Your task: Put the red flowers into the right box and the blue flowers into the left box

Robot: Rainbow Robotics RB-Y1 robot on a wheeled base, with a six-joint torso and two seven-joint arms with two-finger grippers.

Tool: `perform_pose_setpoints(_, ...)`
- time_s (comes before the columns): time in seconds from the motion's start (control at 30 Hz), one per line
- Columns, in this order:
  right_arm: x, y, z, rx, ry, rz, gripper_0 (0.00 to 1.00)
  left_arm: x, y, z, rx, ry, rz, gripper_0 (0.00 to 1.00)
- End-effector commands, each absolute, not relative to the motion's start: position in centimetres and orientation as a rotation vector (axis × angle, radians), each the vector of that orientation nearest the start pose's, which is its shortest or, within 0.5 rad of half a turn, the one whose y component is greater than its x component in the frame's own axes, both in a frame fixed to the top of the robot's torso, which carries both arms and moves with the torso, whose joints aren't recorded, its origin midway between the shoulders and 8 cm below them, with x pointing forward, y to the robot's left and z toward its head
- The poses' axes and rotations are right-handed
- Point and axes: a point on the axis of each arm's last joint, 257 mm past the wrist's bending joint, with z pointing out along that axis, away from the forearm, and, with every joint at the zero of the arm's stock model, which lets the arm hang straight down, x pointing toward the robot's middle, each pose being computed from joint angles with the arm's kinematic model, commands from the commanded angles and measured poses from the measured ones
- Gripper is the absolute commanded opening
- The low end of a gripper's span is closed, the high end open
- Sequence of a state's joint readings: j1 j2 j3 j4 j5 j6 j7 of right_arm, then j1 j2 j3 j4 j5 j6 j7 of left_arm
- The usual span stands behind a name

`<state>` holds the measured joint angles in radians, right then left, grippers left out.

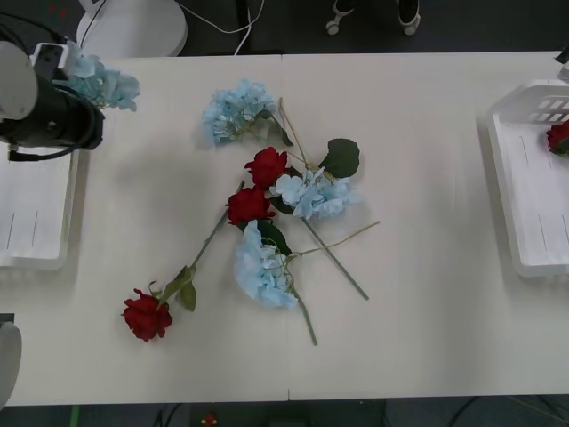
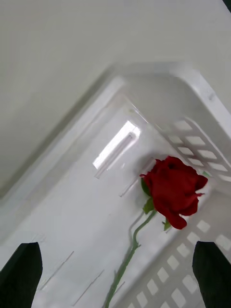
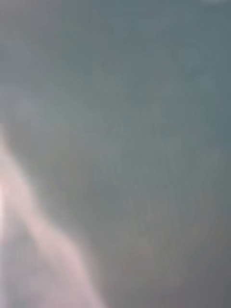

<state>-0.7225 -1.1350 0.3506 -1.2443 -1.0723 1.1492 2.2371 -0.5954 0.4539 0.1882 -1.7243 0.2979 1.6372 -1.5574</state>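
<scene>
Mid-table lies a tangled pile of three blue flowers point(image 1: 311, 194) and two red flowers point(image 1: 250, 205) with crossed stems. A third red rose point(image 1: 147, 316) lies apart toward the near left. The left box point(image 1: 36, 213) sits at the left edge. My left gripper point(image 1: 78, 107) hangs over the box's far end, and a blue flower point(image 1: 102, 84) sits at its tip. The right box point(image 1: 533, 178) holds one red rose point(image 2: 173, 190) lying free on its floor. My right gripper point(image 2: 115, 255) stands open above that rose.
A white chair base point(image 1: 133, 27) and cables lie on the floor beyond the table's far edge. Bare tabletop point(image 1: 427, 133) separates the pile from each box. The left wrist view is a grey blur.
</scene>
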Motion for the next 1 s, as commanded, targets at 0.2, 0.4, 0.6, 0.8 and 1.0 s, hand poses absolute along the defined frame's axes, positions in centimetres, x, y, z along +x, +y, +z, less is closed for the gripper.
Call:
perform_pose_setpoints(0.2,51.8,-33.4,-12.8,-1.684,1.95,-0.398,0.9,55.0,46.4,-6.4,-0.238,2.317,0.158,0.0)
perform_pose_setpoints(0.4,46.8,-26.8,-15.0,-2.051,1.647,-0.453,0.9,56.8,51.8,-7.0,-0.383,2.311,0.188,0.0)
perform_pose_setpoints(0.6,43.7,-22.8,-18.7,-2.245,1.482,-0.481,0.9,57.8,55.5,-9.4,-0.464,2.324,0.269,0.0)
perform_pose_setpoints(0.8,42.7,-20.3,-22.3,-2.385,1.363,-0.529,0.9,56.7,58.9,-13.6,-0.515,2.347,0.319,0.0)
perform_pose_setpoints(1.0,42.3,-16.9,-24.3,-2.46,1.261,-0.527,0.9,55.9,61.2,-17.6,-0.542,2.327,0.358,0.0)
